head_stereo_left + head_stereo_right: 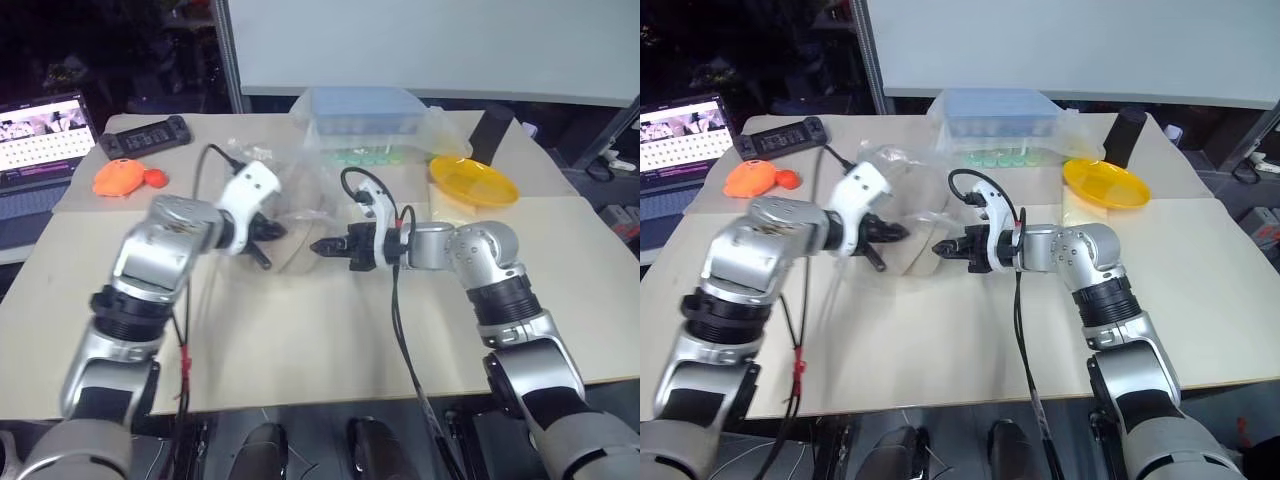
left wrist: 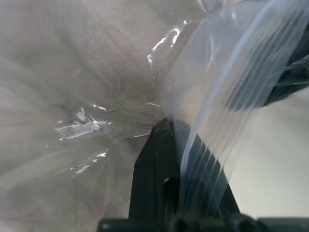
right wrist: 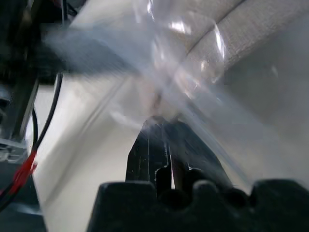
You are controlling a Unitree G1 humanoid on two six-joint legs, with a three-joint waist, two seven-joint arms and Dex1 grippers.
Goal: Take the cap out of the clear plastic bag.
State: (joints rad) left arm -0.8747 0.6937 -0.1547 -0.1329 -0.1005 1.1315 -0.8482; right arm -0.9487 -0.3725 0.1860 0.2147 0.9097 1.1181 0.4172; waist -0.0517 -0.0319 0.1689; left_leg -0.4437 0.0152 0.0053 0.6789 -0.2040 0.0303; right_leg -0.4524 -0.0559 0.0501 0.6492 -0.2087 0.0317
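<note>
Grippers, left (image 1: 268, 236) and right (image 1: 322, 246), are both clenching my clear plastic bag (image 1: 292, 205) with the cap (image 1: 918, 252) inside.

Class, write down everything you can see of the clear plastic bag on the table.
The clear plastic bag is thin, colourless and crinkly, with glossy highlights. It sits mid-table between the two arms, bulging around the beige fabric cap still inside. The left pincer is shut on one side, the right pincer on the other, stretching the film between them.

A pale tabletop (image 1: 330, 350) fills the foreground — behind it a white wall panel (image 1: 430, 45) and dark surroundings.
</note>
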